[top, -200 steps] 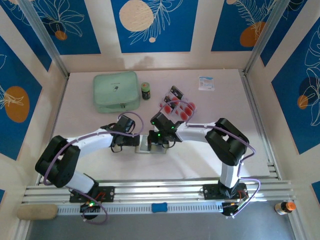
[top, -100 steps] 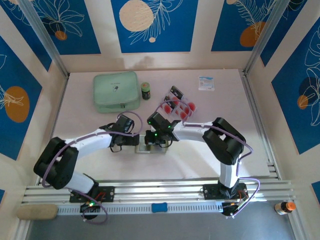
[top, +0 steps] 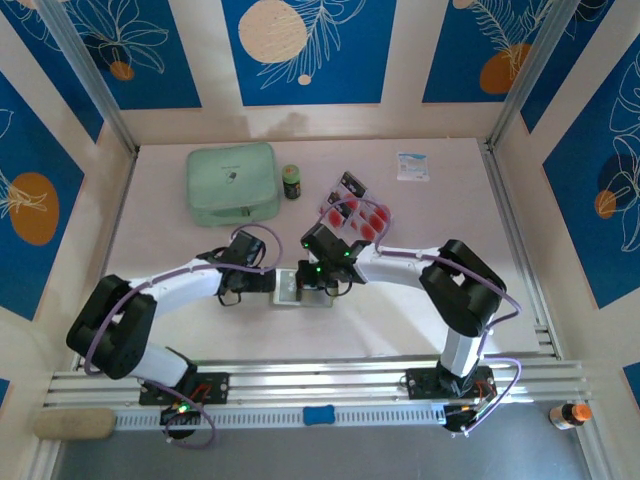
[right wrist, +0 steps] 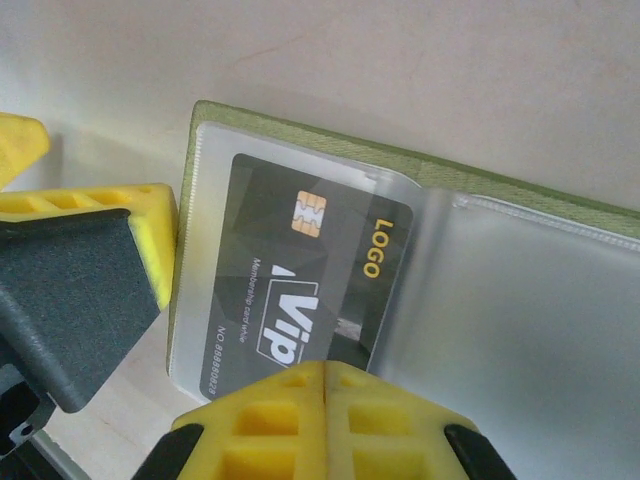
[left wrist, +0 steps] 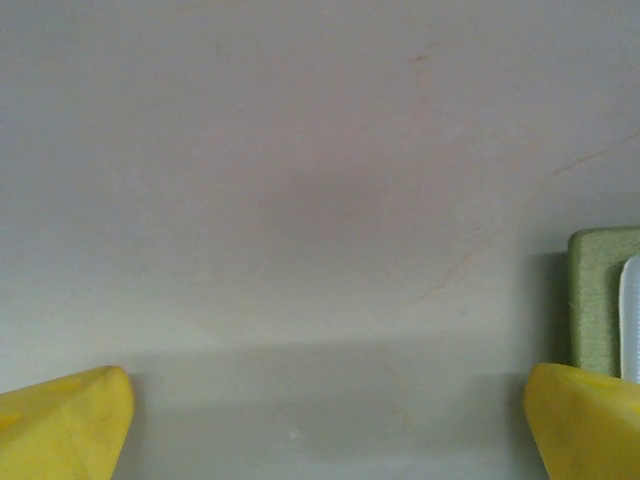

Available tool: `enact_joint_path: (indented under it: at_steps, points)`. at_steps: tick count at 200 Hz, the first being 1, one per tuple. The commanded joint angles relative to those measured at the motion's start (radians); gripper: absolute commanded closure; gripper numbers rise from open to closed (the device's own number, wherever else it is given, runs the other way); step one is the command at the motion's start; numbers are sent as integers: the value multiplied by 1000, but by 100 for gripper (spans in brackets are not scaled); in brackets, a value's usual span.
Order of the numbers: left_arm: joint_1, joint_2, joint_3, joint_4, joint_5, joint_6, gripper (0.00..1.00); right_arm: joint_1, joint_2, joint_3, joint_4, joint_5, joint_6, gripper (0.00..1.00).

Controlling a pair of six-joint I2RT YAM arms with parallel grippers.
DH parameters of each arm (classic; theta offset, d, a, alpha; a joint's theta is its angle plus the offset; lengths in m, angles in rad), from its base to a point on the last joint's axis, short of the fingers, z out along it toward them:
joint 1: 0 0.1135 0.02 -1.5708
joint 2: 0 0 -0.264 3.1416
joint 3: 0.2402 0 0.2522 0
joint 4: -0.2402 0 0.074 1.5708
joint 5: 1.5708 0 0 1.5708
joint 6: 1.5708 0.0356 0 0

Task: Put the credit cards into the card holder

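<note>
The right end effector (right wrist: 325, 382) had its yellow fingers pressed together, pinching nothing. Its tips sat at the near edge of the opened card holder (right wrist: 500, 185), which lay flat on the tabletop (right wrist: 450, 60) between the two arms. We judged that the closed tips served as a blunt pusher, seating the black VIP card (right wrist: 300, 280) deeper into the left clear sleeve, where it already sat almost fully in.

The left end effector (left wrist: 325, 425) stood spread wide, gripping nothing, low over the tabletop with one finger just beside the holder's left edge. We took this as a brace against sliding.

From above, both arms reached forward and bent inward at the elbows, their wrists meeting over the holder. A clear pack of red items lay farther back and to the right, near it but apart.
</note>
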Motion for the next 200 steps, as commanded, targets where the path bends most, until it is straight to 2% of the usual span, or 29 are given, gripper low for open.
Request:
enact_joint_path:
  at_steps: [1,101,200]
  points:
    - [9,21,-14,3,1,-5,0,2,18,-11,-20,8,-11,100]
    - [10,33,-20,19,7,-5,0,29,108,66,-35,-17,-17,100]
    - [13,-12,14,-9,14,-14,0,32,126,74,-3,-60,31,100]
